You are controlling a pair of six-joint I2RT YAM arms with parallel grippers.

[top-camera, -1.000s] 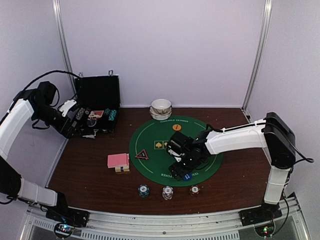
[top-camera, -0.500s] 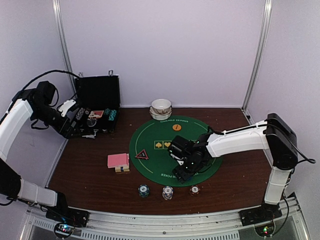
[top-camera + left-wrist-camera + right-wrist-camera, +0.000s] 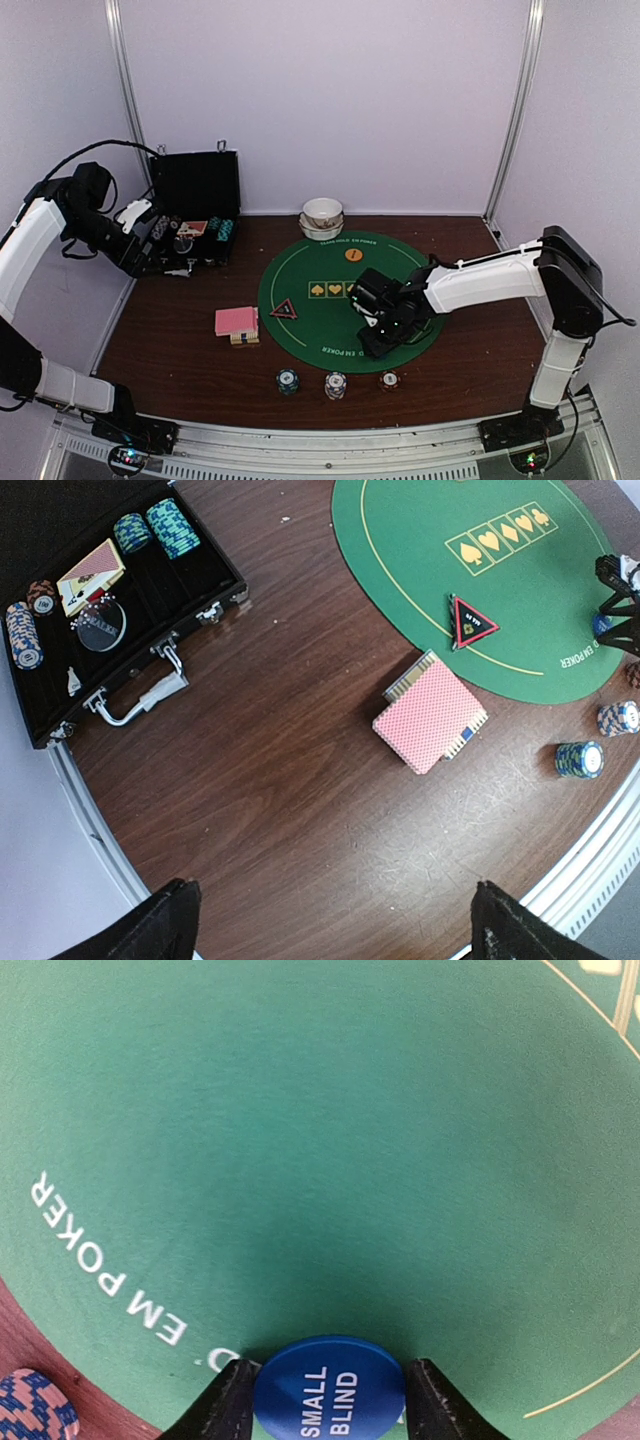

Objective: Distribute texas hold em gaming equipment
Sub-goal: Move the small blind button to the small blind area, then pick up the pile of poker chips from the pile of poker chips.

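Note:
My right gripper [image 3: 372,343] is low over the near edge of the green poker mat [image 3: 300,285]. In the right wrist view its fingers [image 3: 225,1410] press both sides of a blue "SMALL BLIND" disc [image 3: 328,1390] lying on the mat [image 3: 300,1140]. My left gripper [image 3: 335,930] is open and empty, high above the table's left side [image 3: 135,225]. Pink-backed cards [image 3: 236,321] [image 3: 430,717] lie left of the mat. A red-rimmed triangle marker [image 3: 284,309] [image 3: 470,622] and an orange disc [image 3: 353,255] sit on the mat. Teal [image 3: 288,381], white [image 3: 335,385] and brown [image 3: 388,380] chip stacks stand in front.
An open black case [image 3: 190,215] [image 3: 150,610] holding chips and cards lies at the back left. Stacked white bowls [image 3: 322,215] stand behind the mat. A metal rail [image 3: 330,440] runs along the table's near edge.
My right gripper has shifted a little to the right and come down over the blue disc, which it now hides in the top view. The left arm has not moved.

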